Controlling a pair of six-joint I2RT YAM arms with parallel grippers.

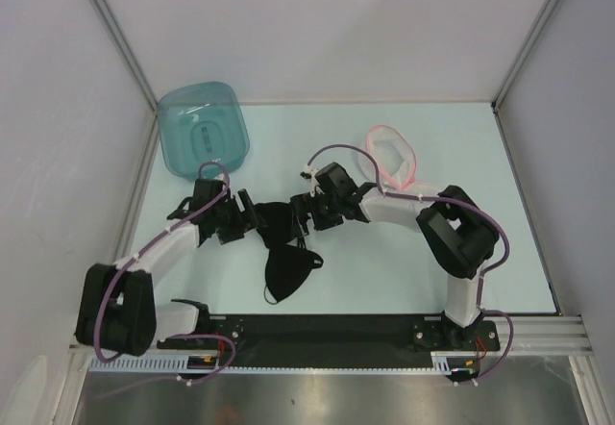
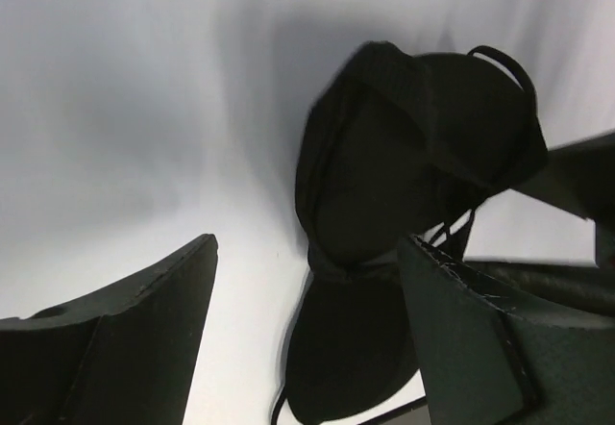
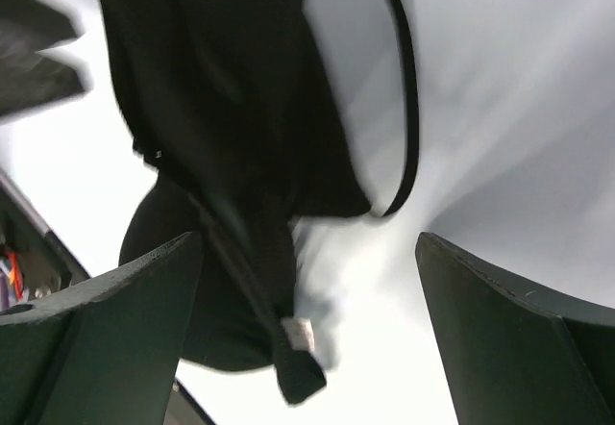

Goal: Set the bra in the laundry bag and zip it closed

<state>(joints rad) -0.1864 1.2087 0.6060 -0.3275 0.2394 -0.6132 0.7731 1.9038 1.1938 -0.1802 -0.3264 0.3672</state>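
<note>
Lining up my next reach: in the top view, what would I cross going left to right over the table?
teal tub → left gripper → bra → right gripper → laundry bag

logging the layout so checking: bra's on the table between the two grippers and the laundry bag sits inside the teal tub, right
No. The laundry bag is not in the teal tub; the top external view shows it on the table behind the right arm, far from the tub. The bra does lie on the table between the left gripper and right gripper.
</note>
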